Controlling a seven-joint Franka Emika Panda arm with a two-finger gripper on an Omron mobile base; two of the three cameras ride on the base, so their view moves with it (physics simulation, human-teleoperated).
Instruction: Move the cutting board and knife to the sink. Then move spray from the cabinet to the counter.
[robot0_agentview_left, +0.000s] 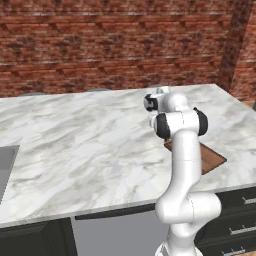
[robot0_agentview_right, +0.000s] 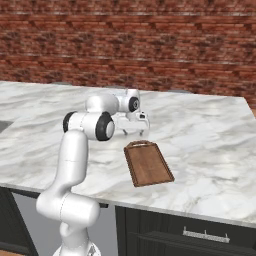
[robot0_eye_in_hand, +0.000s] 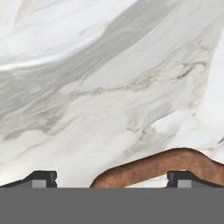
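Note:
The reddish-brown cutting board (robot0_agentview_right: 150, 166) lies flat on the white marble counter (robot0_agentview_right: 210, 135), its loop handle (robot0_agentview_right: 140, 144) pointing away from the front edge. My gripper (robot0_agentview_right: 133, 132) hangs open just above the counter at the handle end of the board, fingers pointing down. In the hand view the curved brown handle (robot0_eye_in_hand: 162, 167) arcs between the two fingertips (robot0_eye_in_hand: 183, 177), and nothing is gripped. From the left base view the arm covers much of the board (robot0_agentview_left: 212, 159). A grey corner of the sink (robot0_agentview_left: 6, 162) shows at the far left. The knife, spray and cabinet are out of view.
A red brick wall (robot0_agentview_right: 150, 45) runs behind the counter. Dark drawers with metal handles (robot0_agentview_right: 205, 234) sit below the front edge. Bare marble (robot0_agentview_left: 75, 140) stretches from the board leftward to the sink.

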